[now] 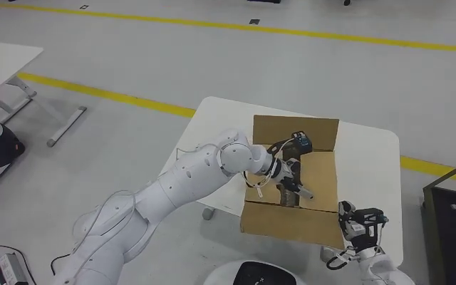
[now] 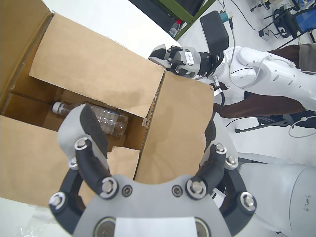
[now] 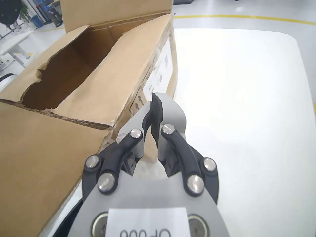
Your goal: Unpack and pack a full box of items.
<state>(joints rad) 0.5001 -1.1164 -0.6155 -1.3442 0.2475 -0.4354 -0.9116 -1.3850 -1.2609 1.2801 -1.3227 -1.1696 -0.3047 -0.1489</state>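
A brown cardboard box (image 1: pixel 317 174) stands on the white table (image 1: pixel 370 157) with its flaps partly open. An empty clear plastic bottle (image 2: pixel 108 119) with a white cap lies on its side at the bottom of the box. My left gripper (image 2: pixel 148 122) hangs open over the box opening, above the bottle, with one finger (image 2: pixel 92 127) in front of it; it also appears over the box (image 1: pixel 293 187). My right gripper (image 3: pixel 154 110) is shut and empty just outside the box's near corner (image 3: pixel 111 124), and it appears beside the box (image 1: pixel 356 217) and past the box edge (image 2: pixel 164 56).
The box's torn flap edge (image 3: pixel 39 72) stands near the right gripper. Bare table (image 3: pixel 237 87) lies beyond the right gripper. A dark green rack (image 2: pixel 172 3) with a small bottle (image 2: pixel 174 28) at its foot stands off the table. Another white table (image 1: pixel 14 60) stands far off.
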